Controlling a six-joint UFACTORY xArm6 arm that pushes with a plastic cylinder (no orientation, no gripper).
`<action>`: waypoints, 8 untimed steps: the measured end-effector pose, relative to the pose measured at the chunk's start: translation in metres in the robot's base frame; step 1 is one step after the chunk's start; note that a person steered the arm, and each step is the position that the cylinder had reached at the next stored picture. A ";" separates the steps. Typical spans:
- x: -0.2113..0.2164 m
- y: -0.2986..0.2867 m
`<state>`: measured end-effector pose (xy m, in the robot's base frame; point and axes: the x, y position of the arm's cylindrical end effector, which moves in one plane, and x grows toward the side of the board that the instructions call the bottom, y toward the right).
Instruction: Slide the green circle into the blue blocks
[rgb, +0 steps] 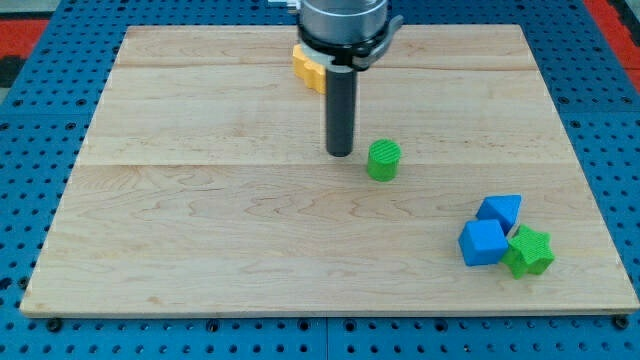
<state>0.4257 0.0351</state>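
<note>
The green circle (383, 160) is a short green cylinder standing a little right of the board's middle. My tip (341, 153) rests on the board just to the left of it, a small gap apart. The blue blocks lie at the lower right: a blue triangle-like block (501, 211) and a blue cube (483, 243), touching each other. A green star (529, 252) touches them on their right.
A yellow block (307, 68) lies near the view's top, partly hidden behind the arm. The wooden board (200, 230) sits on a blue perforated table (30, 120), with red at the top corners.
</note>
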 end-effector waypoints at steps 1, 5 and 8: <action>0.052 0.035; 0.000 0.040; 0.056 0.114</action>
